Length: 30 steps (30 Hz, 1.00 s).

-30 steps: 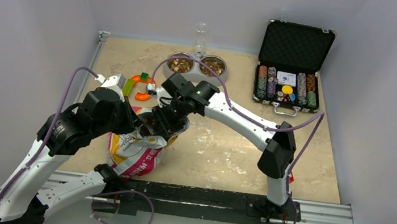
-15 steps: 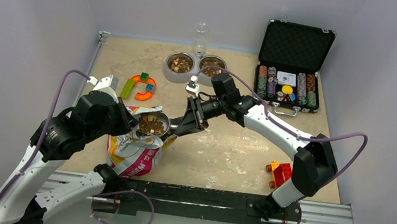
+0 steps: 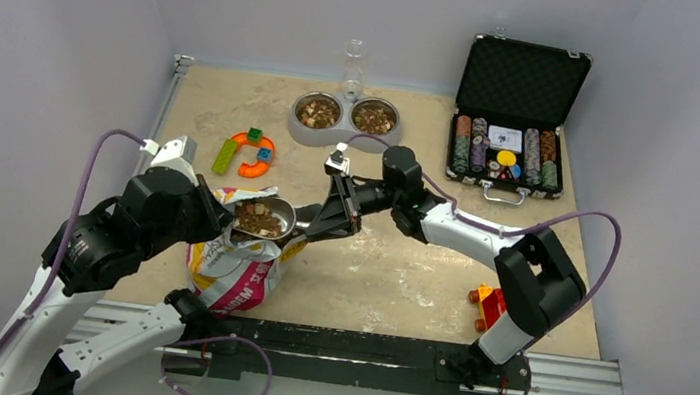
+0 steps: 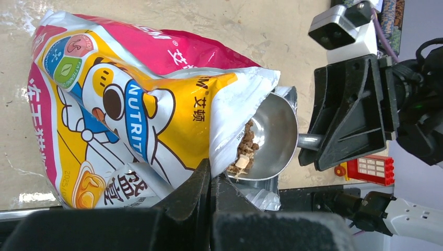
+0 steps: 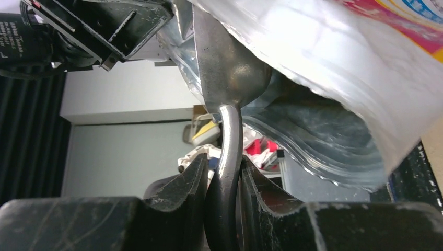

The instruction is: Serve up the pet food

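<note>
The pet food fills a metal scoop held level over the open mouth of the printed foil bag. My right gripper is shut on the scoop's handle. In the left wrist view the kibble lies in the scoop beside the bag's rim. My left gripper is shut on the bag's top edge and holds it open. More kibble sits in the double bowl at the back.
A clear bottle stands behind the bowls. An open case of poker chips is at the back right. A toy of coloured blocks lies at the left. Red and yellow bricks lie at the front right.
My right gripper has drawn the scoop out of the bag, now full of kibble, and holds it over the bag's mouth. The right elbow swung outward. The left gripper kept hold of the bag.
</note>
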{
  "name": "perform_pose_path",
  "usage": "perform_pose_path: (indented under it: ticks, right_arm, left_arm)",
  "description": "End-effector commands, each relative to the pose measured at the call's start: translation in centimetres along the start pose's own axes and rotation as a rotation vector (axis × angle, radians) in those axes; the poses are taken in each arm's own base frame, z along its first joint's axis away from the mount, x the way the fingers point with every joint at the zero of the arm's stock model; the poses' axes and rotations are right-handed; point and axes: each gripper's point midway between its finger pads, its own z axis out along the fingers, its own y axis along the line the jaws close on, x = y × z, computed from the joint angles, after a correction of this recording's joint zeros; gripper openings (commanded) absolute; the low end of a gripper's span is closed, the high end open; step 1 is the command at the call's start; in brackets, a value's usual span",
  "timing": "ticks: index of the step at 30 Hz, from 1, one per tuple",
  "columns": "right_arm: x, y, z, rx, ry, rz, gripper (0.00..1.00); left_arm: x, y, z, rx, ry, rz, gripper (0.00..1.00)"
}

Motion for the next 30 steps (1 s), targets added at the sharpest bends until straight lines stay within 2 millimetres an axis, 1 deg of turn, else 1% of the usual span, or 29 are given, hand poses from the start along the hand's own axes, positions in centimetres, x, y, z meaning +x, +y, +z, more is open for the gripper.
perform_pose_path:
  ticks: [1, 2, 3, 4, 6, 7, 8, 9, 11, 12, 13, 14, 15, 16, 18, 19, 20, 21, 22, 24, 26, 30]
  right_arm:
    - [1.1, 3.4, -1.6, -0.122, -0.015, -0.135, 0.00]
    - [1.2, 2.3, -1.6, -0.081, -0.024, -0.117, 0.00]
    - [0.7, 1.2, -1.4, -0.034, -0.042, -0.112, 0.00]
    - [0.0, 0.5, -0.6, 0.000, -0.047, -0.086, 0.00]
    - [-0.8, 1.3, 0.9, -0.032, 0.014, -0.080, 0.00]
    - [-0.9, 2.0, 0.8, -0.061, 0.022, -0.079, 0.00]
    - [-0.6, 2.5, 0.0, -0.081, 0.006, -0.086, 0.00]
    - [0.0, 2.6, -1.1, -0.086, -0.014, -0.102, 0.00]
    - [1.2, 1.5, -3.0, -0.037, -0.058, -0.073, 0.00]
    - [1.0, 1.5, -3.3, -0.018, -0.081, -0.082, 0.00]
    - [0.2, 1.8, -3.2, -0.002, -0.089, -0.101, 0.00]
    - [-0.7, 2.2, -2.4, -0.003, -0.067, -0.114, 0.00]
    - [-1.5, 2.1, -1.5, -0.017, -0.026, -0.093, 0.00]
    - [-1.5, 2.6, -1.0, -0.042, -0.001, -0.088, 0.00]
    - [-0.5, 3.1, -1.8, -0.082, -0.008, -0.096, 0.00]
    - [-0.1, 2.9, -2.4, -0.076, -0.026, -0.104, 0.00]
    - [-0.3, 2.2, -2.7, -0.047, -0.054, -0.092, 0.00]
    - [-0.8, 1.6, -2.5, -0.015, -0.069, -0.088, 0.00]
    - [-1.1, 1.5, -2.1, -0.006, -0.050, -0.079, 0.00]
    - [-1.3, 2.2, -1.7, -0.045, -0.027, -0.072, 0.00]
    - [-0.6, 2.7, -2.2, -0.066, -0.028, -0.095, 0.00]
    - [1.3, 2.0, -3.0, -0.010, -0.019, -0.102, 0.00]
  left_arm:
    - [-1.0, -1.2, -1.6, 0.075, -0.035, -0.026, 0.00]
    - [-1.0, -1.2, -1.7, 0.077, -0.037, -0.025, 0.00]
    - [-1.1, -1.2, -1.8, 0.078, -0.039, -0.024, 0.00]
    - [-1.2, -1.3, -1.8, 0.078, -0.043, -0.019, 0.00]
    - [-1.5, -1.2, -1.9, 0.070, -0.051, -0.006, 0.00]
    - [-1.6, -1.1, -1.9, 0.064, -0.054, -0.002, 0.00]
    - [-1.6, -1.1, -1.8, 0.059, -0.055, 0.000, 0.00]
    - [-1.7, -1.2, -1.9, 0.062, -0.057, -0.001, 0.00]
    - [-1.8, -1.3, -2.0, 0.064, -0.054, 0.005, 0.00]
    - [-1.8, -1.2, -2.1, 0.063, -0.055, 0.011, 0.00]
    - [-1.9, -1.2, -2.1, 0.059, -0.057, 0.019, 0.00]
    - [-2.0, -1.1, -2.1, 0.055, -0.060, 0.023, 0.00]
    - [-2.0, -1.0, -2.0, 0.047, -0.060, 0.027, 0.00]
    - [-2.0, -1.0, -1.9, 0.045, -0.059, 0.027, 0.00]
    - [-1.8, -1.1, -1.8, 0.047, -0.049, 0.028, 0.00]
    - [-1.7, -1.1, -1.9, 0.046, -0.044, 0.029, 0.00]
    - [-1.7, -1.0, -2.0, 0.045, -0.042, 0.029, 0.00]
    - [-1.7, -0.8, -2.0, 0.040, -0.043, 0.032, 0.00]
    - [-1.7, -0.7, -2.1, 0.037, -0.049, 0.036, 0.00]
    - [-1.9, -0.4, -2.0, 0.022, -0.061, 0.040, 0.00]
    - [-2.1, -0.2, -2.2, 0.015, -0.071, 0.039, 0.00]
    - [-2.2, 0.6, -2.5, -0.016, -0.084, 0.023, 0.00]
